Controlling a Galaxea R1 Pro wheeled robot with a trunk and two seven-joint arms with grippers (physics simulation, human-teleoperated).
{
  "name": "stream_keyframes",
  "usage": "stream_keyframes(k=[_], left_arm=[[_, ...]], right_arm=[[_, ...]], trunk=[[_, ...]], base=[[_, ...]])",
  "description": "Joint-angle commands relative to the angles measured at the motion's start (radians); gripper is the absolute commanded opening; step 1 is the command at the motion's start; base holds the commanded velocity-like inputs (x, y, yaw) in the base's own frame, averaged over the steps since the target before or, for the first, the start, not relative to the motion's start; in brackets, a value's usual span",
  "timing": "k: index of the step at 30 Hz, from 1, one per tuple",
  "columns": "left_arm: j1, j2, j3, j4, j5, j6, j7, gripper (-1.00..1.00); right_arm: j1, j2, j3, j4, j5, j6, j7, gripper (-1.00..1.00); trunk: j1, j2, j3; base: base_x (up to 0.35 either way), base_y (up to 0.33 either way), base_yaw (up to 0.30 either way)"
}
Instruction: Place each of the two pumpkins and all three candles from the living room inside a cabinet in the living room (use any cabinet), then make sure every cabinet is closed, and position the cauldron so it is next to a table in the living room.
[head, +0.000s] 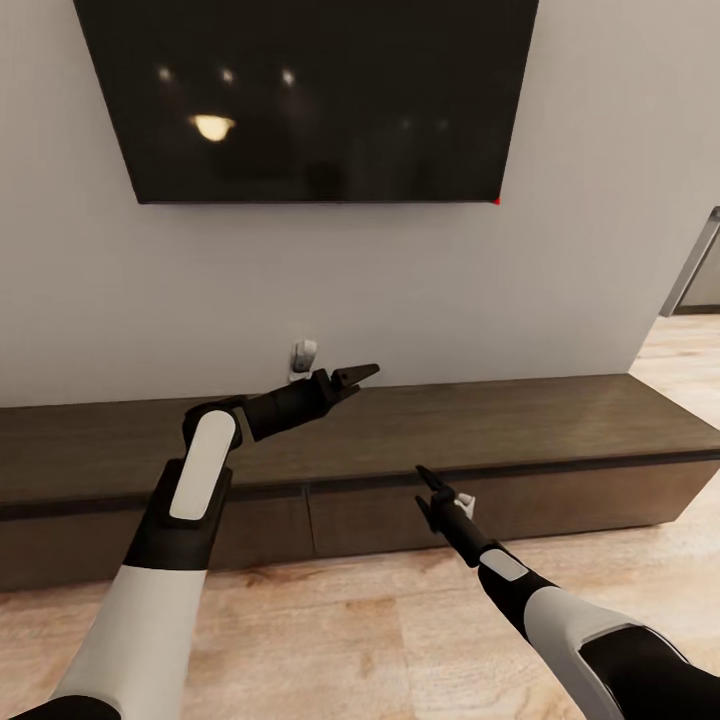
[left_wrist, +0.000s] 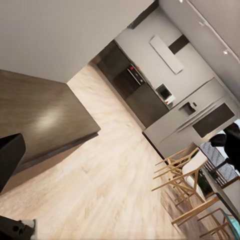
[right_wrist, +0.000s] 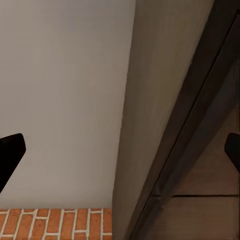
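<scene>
The long, low dark-brown cabinet (head: 540, 420) runs along the wall under a television, and its flat front panels (head: 380, 518) sit flush. My left gripper (head: 357, 378) hovers open just above the cabinet's top (left_wrist: 40, 115), near the wall, holding nothing. My right gripper (head: 428, 495) is lower, open and empty, close in front of a front panel near the top's edge (right_wrist: 200, 125). One dark finger (right_wrist: 10, 155) shows at each side of the right wrist view. The pumpkins, candles, cauldron and table are out of view.
A big black television (head: 310, 100) hangs on the grey wall. Light wooden floor (head: 380, 640) lies before the cabinet. Past the cabinet's end, the left wrist view looks towards a kitchen (left_wrist: 140, 90) and wooden chairs (left_wrist: 185, 175).
</scene>
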Motion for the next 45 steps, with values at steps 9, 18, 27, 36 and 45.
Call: stream_keyframes(k=[9,18,27,36,45], left_arm=[[-0.001,0.000,-0.020,0.000,-0.008,0.003,-0.007,1.00],[-0.001,0.000,-0.025,0.001,-0.009,0.003,-0.007,1.00],[-0.001,0.000,-0.025,0.001,-0.009,0.002,-0.007,1.00],[-0.001,0.000,-0.025,0.001,-0.008,0.003,-0.008,1.00],[-0.001,0.000,-0.033,0.001,-0.009,0.003,-0.008,1.00]], right_arm=[[-0.001,0.000,0.002,-0.005,-0.010,-0.025,0.012,1.00],[-0.001,0.000,-0.004,-0.003,-0.015,-0.025,0.005,1.00],[-0.001,-0.001,-0.005,-0.002,-0.016,-0.025,0.009,1.00],[-0.001,-0.001,-0.004,-0.003,-0.015,-0.026,0.024,1.00],[-0.001,-0.001,-0.002,-0.004,-0.014,-0.026,0.143,1.00]], trunk=[[0.001,-0.001,-0.009],[0.005,-0.003,-0.043],[0.009,-0.005,-0.078],[0.013,-0.007,-0.113],[0.014,-0.008,-0.121]], base=[[0.000,0.000,0.000],[0.000,0.000,0.000],[0.000,0.000,0.000],[0.000,0.000,0.000],[0.000,0.000,0.000]])
